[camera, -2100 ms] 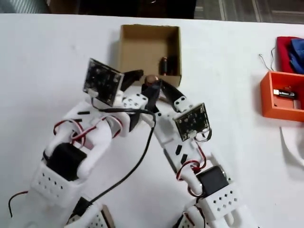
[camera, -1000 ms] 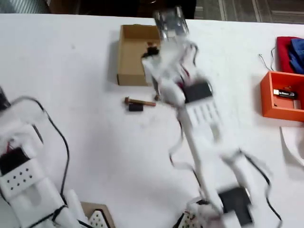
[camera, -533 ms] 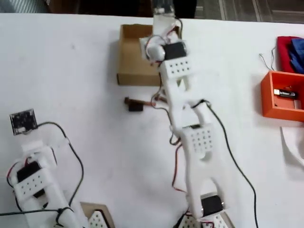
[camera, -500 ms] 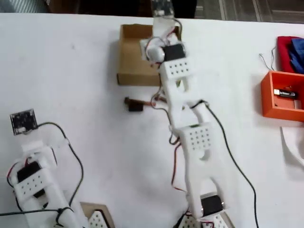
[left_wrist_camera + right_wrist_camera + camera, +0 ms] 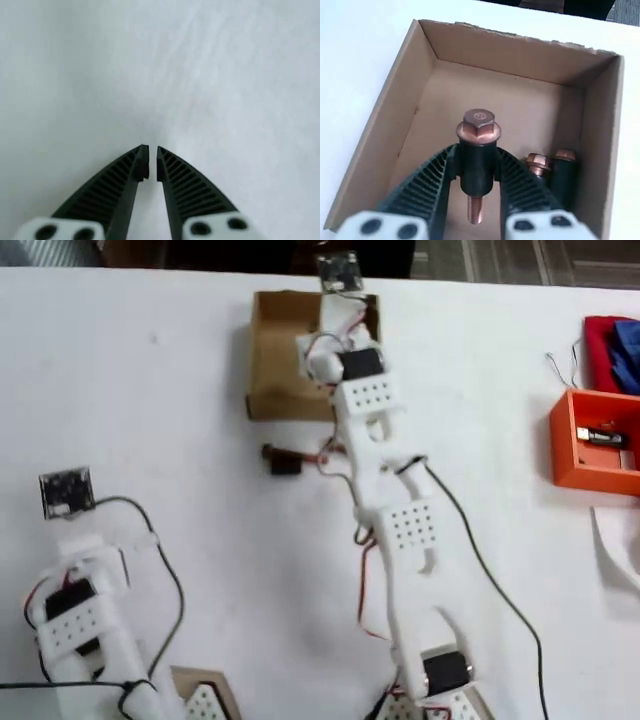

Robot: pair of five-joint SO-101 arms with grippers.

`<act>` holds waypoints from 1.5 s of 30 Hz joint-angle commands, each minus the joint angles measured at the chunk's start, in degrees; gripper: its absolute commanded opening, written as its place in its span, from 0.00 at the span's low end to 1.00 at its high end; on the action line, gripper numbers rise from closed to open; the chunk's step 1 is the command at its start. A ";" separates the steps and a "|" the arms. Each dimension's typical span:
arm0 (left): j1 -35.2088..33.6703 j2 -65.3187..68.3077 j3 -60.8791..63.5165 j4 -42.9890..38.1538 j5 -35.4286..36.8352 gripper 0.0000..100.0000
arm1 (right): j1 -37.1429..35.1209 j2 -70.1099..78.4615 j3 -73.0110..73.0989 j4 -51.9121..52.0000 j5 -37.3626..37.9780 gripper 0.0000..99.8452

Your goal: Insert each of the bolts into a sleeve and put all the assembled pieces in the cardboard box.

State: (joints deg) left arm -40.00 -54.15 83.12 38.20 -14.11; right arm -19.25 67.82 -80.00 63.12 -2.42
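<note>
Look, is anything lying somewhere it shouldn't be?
Yes. One bolt and a black sleeve lie loose on the table just outside the cardboard box, side by side, not yet joined. The right gripper holds an assembled piece over the box; that looks fine.

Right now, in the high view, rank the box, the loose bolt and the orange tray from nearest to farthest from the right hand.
1. Box, directly under the right hand.
2. Loose bolt, lying just in front of the box.
3. Orange tray, far off to the right.
</note>
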 commanded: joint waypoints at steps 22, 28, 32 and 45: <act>0.70 -0.35 -0.13 -2.11 -0.35 0.05 | 2.95 -0.04 6.42 -3.47 -4.13 0.02; 0.70 -0.35 -0.13 -2.11 -0.35 0.05 | 2.95 1.36 6.42 -3.38 -4.13 0.02; 0.70 -0.35 -0.13 -2.11 -0.35 0.05 | 2.86 1.36 6.42 -3.38 -4.13 0.02; 0.70 -0.35 -0.13 -2.11 -0.35 0.05 | 2.77 0.92 6.15 -1.71 -4.66 0.02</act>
State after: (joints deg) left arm -40.00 -54.15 83.12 37.05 -14.11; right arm -16.62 70.29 -73.05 61.19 -6.55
